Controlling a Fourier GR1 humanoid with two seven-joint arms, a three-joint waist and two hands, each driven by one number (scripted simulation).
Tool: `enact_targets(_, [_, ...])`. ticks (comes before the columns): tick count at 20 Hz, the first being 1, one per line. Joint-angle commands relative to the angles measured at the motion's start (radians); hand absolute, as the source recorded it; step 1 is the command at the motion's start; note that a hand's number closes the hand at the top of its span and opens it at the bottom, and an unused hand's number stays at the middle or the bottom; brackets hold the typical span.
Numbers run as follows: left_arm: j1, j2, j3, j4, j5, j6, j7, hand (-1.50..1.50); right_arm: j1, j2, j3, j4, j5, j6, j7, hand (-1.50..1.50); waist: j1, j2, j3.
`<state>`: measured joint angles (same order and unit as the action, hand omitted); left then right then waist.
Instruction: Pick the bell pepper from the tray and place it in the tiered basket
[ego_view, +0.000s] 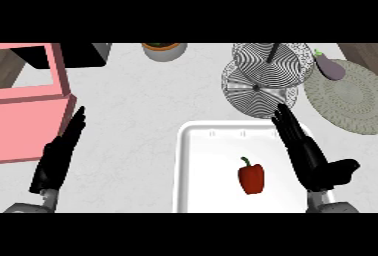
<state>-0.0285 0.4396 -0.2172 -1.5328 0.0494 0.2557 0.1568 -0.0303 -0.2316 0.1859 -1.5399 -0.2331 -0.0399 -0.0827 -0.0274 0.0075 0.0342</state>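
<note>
A red bell pepper (251, 178) with a dark stem lies in the white tray (193, 165), about midway between its left and right sides. My right hand (304, 150) hovers over the tray's right side, just right of the pepper, fingers straight and pointing away from me, thumb out to the right; it is open and holds nothing. The wire tiered basket (262, 75) stands beyond the tray at the back, seen from above as two round mesh tiers. At the left my open left hand (59, 152) rests over the counter, fingers straight.
A pink box-like unit (29, 110) fills the left edge. A round woven mat (347, 97) lies at the right with an eggplant (330, 65) at its far edge. A grey pot (164, 50) stands at the back, a dark object (81, 55) left of it.
</note>
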Motion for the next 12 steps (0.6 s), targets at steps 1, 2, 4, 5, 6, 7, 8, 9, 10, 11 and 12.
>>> enact_targets(1, [-0.097,0.004,0.032,0.052,0.026,-0.05,0.036,0.0,0.064,0.001,-0.022,-0.018,0.027,0.001,-0.132,1.5,0.007,-0.006,-0.034])
enact_targets(2, [-0.036,-0.055,-0.012,0.01,0.029,-0.024,-0.002,0.0,0.125,0.023,0.008,-0.085,0.082,-0.046,-0.207,1.5,0.002,-0.011,-0.034])
enact_targets(4, [-0.054,-0.084,0.017,-0.014,0.123,-0.067,0.004,0.0,0.143,0.003,-0.013,-0.15,0.153,-0.098,-0.316,1.5,-0.018,-0.018,-0.035])
enact_targets(5, [-0.079,-0.127,0.0,-0.025,0.144,-0.063,0.029,0.0,0.15,-0.002,-0.032,-0.173,0.165,-0.112,-0.371,1.5,-0.034,-0.02,-0.034])
enact_targets(6, [-0.067,-0.119,0.024,-0.025,0.186,-0.091,0.017,0.0,0.183,-0.026,-0.045,-0.238,0.186,-0.118,-0.424,1.5,-0.055,-0.028,-0.036])
enact_targets(7, [-0.039,-0.137,0.019,-0.009,0.172,-0.055,0.026,0.0,0.191,-0.014,-0.248,-0.103,0.213,-0.359,-0.296,1.5,-0.131,-0.02,-0.043])
enact_targets(8, [-0.021,-0.133,0.023,-0.013,0.185,-0.071,0.006,0.0,0.224,0.09,-0.271,-0.122,0.157,-0.425,-0.34,-1.5,-0.112,-0.023,-0.036])
enact_targets(9, [-0.042,-0.149,0.019,-0.019,0.202,-0.078,0.022,0.0,0.258,0.162,-0.262,-0.14,0.139,-0.456,-0.402,-1.5,-0.097,-0.021,-0.033])
enact_targets(10, [-0.045,-0.161,0.012,-0.024,0.219,-0.096,0.021,0.0,0.296,0.205,-0.245,-0.135,0.151,-0.468,-0.5,-1.5,-0.06,-0.016,-0.032])
enact_targets(11, [-0.042,-0.17,-0.009,-0.026,0.21,-0.103,0.016,0.0,0.37,0.224,-0.199,-0.154,0.163,-0.469,-0.591,-1.5,-0.037,-0.015,-0.032])
enact_targets(12, [-0.063,-0.178,-0.015,-0.009,0.221,-0.125,0.023,0.0,0.394,0.226,-0.14,-0.157,0.194,-0.475,-0.679,-1.5,-0.018,-0.012,-0.033])
